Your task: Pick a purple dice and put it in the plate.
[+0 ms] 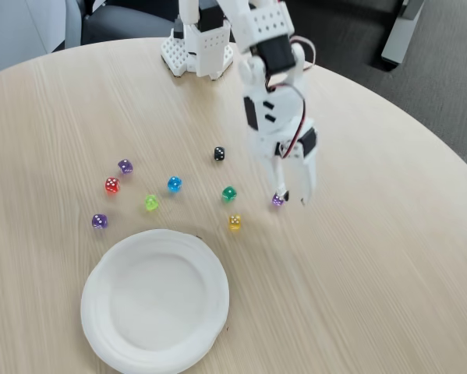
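The fixed view shows three purple dice on the wooden table: one [277, 200] right of centre, one [125, 166] at the left, and one [99, 221] lower left. My white gripper [293, 196] points down over the table, open, and one fingertip sits right at the first purple die. Whether the finger touches that die is unclear. The white plate [108, 327] lies empty near the front edge, left of the gripper.
Other dice lie between the plate and the arm: red [111, 185], blue [175, 184], lime [151, 202], green [229, 193], yellow [235, 223] and black [219, 153]. The arm's base [198, 48] stands at the table's far edge. The round table's edge curves at the right.
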Controlling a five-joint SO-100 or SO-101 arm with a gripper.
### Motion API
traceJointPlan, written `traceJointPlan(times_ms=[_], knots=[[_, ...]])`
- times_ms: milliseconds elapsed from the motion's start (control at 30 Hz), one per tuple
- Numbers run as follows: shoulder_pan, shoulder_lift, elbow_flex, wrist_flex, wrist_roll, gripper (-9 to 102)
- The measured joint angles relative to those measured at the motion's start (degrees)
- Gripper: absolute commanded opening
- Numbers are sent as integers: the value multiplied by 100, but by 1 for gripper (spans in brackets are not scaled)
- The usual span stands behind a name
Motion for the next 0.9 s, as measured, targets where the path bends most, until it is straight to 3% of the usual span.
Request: traceJointPlan(times_ms=[667,900], knots=[[18,193,0,70,-519,15],[26,193,0,738,-773,16]])
